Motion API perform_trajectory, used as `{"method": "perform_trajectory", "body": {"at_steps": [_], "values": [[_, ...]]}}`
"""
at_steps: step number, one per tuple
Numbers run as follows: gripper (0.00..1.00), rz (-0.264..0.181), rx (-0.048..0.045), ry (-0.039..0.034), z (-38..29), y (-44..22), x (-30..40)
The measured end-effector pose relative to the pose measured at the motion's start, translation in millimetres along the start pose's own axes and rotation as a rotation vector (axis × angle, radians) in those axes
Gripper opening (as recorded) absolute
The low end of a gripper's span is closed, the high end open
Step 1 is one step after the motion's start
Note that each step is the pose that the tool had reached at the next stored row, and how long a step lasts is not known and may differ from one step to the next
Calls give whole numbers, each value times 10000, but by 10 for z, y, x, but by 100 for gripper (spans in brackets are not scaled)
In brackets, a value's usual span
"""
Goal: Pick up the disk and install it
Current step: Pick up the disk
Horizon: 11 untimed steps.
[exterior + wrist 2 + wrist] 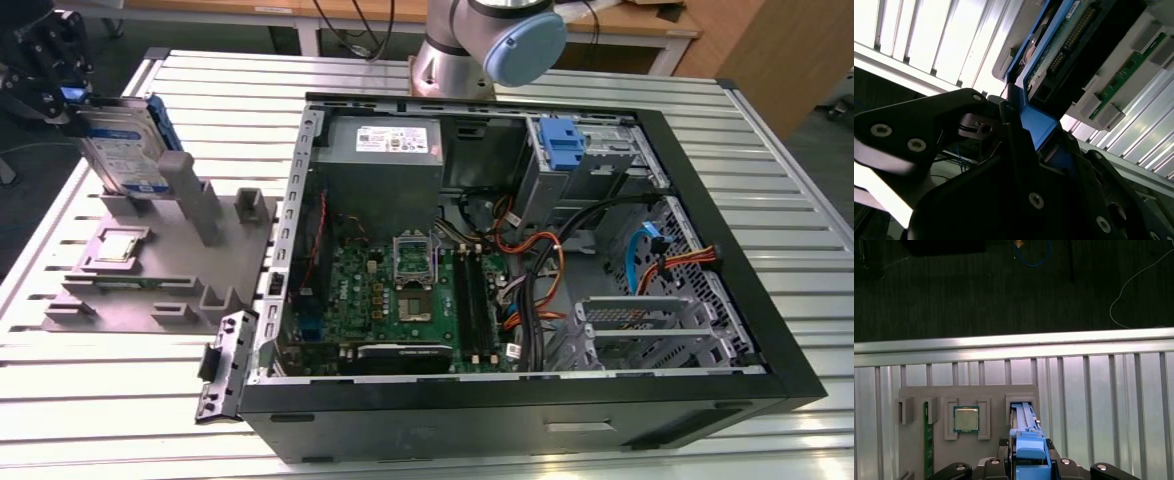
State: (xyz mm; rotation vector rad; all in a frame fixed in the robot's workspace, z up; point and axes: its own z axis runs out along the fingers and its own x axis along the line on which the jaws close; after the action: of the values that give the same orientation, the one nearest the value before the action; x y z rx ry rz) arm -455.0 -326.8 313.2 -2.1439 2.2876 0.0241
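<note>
Exterior view overlooks the table (134, 400); both wrist views closely share the disk (1029, 447) (1074, 55).

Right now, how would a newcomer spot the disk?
At the exterior view's left, beside the open computer case, lies a grey tray. On it the disk stands on edge in the hand. Unlike the flat chip nearby, it has a blue frame.

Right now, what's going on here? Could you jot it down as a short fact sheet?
gripper: shut on the blue frame of the disk
disk: upright, at the slot of the grey holder, outside the computer case
holder: on the slatted table, also carrying a chip
computer case: open, lying beside the holder
installed: not yet
</note>
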Motion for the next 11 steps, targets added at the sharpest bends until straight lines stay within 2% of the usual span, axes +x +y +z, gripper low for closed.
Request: {"method": "perform_trajectory", "body": {"at_steps": [11], "values": [[37, 0, 0, 1, -30, 0, 0]]}}
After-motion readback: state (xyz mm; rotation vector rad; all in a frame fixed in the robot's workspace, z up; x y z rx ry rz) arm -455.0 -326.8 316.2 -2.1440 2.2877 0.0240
